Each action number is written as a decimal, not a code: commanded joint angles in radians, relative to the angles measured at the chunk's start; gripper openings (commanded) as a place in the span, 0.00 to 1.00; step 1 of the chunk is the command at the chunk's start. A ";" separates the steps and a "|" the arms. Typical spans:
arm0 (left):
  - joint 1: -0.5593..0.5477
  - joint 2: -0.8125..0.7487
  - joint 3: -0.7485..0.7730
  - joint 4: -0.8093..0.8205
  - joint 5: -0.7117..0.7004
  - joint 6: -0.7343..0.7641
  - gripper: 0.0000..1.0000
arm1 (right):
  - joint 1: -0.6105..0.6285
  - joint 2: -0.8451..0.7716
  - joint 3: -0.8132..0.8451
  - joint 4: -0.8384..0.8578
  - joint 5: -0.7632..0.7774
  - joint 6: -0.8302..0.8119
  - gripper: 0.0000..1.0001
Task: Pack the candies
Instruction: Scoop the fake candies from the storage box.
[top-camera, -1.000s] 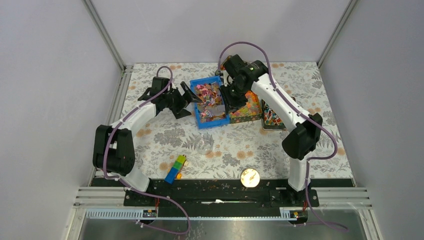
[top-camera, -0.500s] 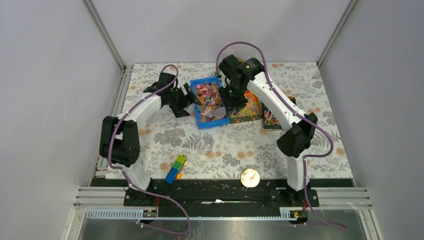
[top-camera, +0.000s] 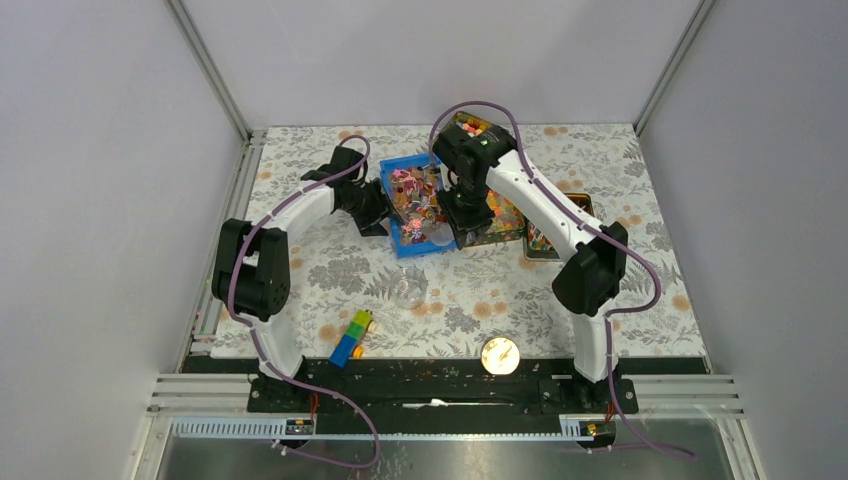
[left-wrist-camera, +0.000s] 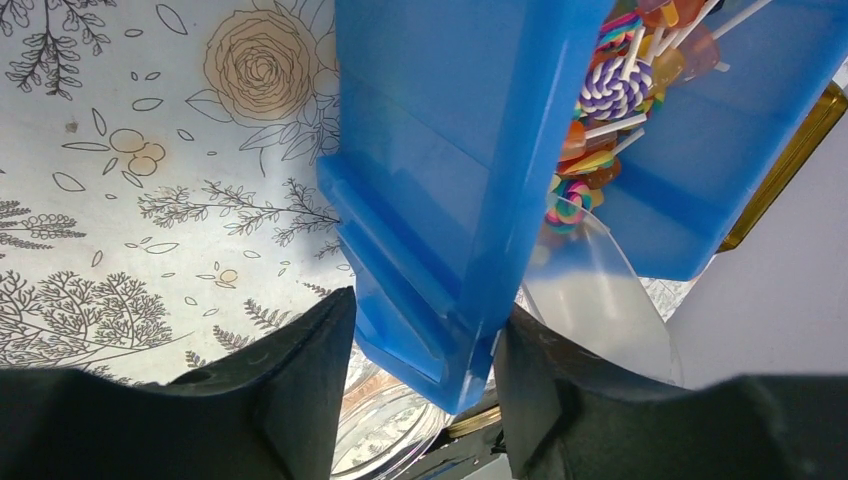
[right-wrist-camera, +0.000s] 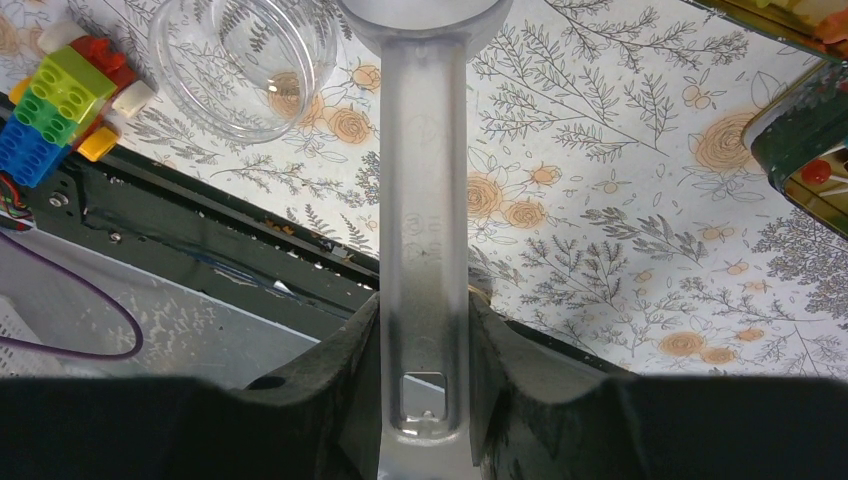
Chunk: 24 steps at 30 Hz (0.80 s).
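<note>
The candies (left-wrist-camera: 605, 90) are heaped in the bin (left-wrist-camera: 440, 150), its wall between the closing fingers of the left claw (left-wrist-camera: 425, 335), a scoop (right-wrist-camera: 425, 200) gripped by its handle in the right claw (right-wrist-camera: 425, 330); scooping is judged underway, a level carry to the jar (right-wrist-camera: 245, 60) ahead needed next.

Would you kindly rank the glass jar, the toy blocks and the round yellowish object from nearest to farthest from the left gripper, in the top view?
From the left gripper:
1. Glass jar, mid-table.
2. Toy blocks, near edge, left-centre.
3. Round yellowish object, near edge, further right.
</note>
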 joint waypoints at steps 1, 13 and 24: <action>-0.006 0.004 0.046 -0.016 -0.032 0.023 0.49 | 0.009 0.007 0.007 0.001 0.027 0.007 0.00; -0.011 0.008 0.060 -0.041 -0.033 0.050 0.30 | 0.008 0.121 0.142 -0.022 0.046 0.005 0.00; -0.011 0.029 0.086 -0.084 -0.018 0.085 0.05 | 0.010 0.180 0.118 0.070 0.089 -0.006 0.00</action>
